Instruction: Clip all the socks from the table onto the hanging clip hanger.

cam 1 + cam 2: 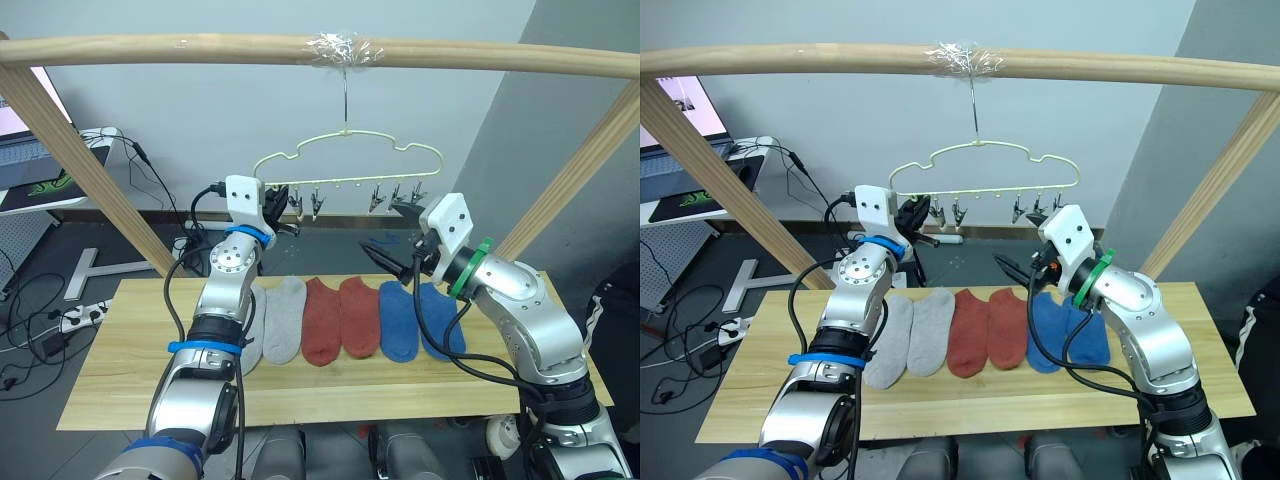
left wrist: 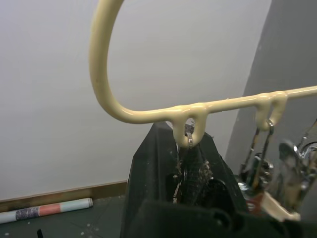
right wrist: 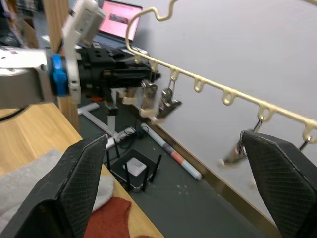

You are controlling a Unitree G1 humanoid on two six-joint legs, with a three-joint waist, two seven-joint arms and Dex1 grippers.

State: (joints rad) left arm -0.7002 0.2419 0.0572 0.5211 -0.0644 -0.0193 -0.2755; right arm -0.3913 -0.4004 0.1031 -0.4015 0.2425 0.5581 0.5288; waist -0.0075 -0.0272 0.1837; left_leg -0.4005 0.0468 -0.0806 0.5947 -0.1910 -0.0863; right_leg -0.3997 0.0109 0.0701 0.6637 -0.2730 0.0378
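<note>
Lying in a row on the table (image 1: 120, 380), all six socks (image 1: 345, 318) look soft, light and limp; pinch near a cuff. Left gripper (image 1: 272, 215) is clamped on the clip hanger's (image 1: 350, 160) 9 o'clock end clip (image 2: 189, 163). Right gripper (image 1: 392, 262) has its jaws spread, empty.

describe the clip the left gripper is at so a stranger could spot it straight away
Find the wooden rail overhead and the pale yellow-green clip hanger hooked on it. Follow its bottom bar to the robot's-left end: that endmost clip sits between the left gripper's black fingers, unlike the others hanging free.
</note>
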